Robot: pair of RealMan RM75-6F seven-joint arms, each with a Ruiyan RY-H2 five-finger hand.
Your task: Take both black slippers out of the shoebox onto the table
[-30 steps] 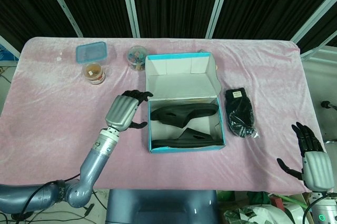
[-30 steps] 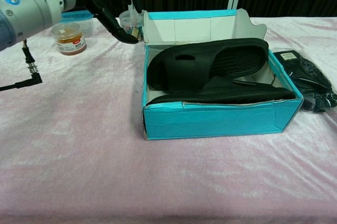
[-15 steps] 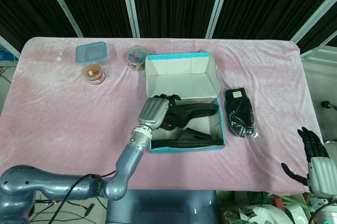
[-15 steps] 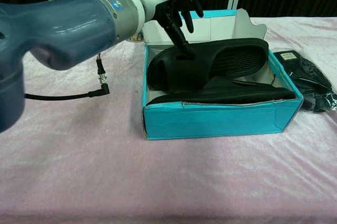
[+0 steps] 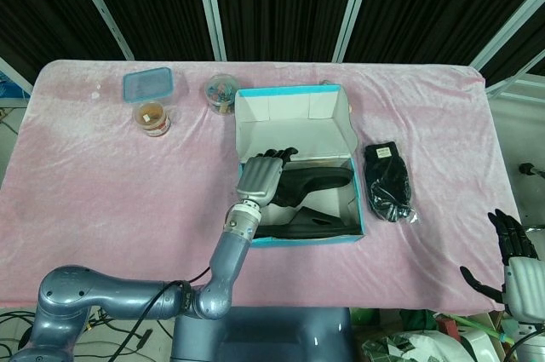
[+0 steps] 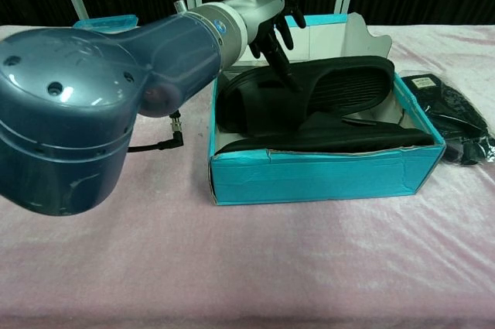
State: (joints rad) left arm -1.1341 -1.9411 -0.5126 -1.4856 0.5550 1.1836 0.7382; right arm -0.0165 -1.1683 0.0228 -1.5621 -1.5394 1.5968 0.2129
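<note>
Head view gives us, nearest, the right hand (image 5: 518,261) at the lower right corner, off the edge of the pink-covered counter (image 5: 102,200), fingers spread and holding nothing. Next we see the left arm rising from the bottom edge to the shoebox (image 5: 298,241), a teal carton with its white lid flap standing open at the back. Both black slippers lie inside it: the near slipper (image 5: 311,226) flat along the front wall, the far slipper (image 5: 319,181) propped higher behind it. Our left hand (image 5: 261,179) is over the box's left end, fingers (image 6: 280,58) reaching down to the strap end of the far slipper; in the chest view they touch it, but we cannot tell whether they have closed on it. Just right of the box lies a black bagged item (image 5: 390,181). Further back on the left stand a small amber-filled jar (image 5: 152,117), a blue lid (image 5: 147,83) and a clear tub (image 5: 221,92).
</note>
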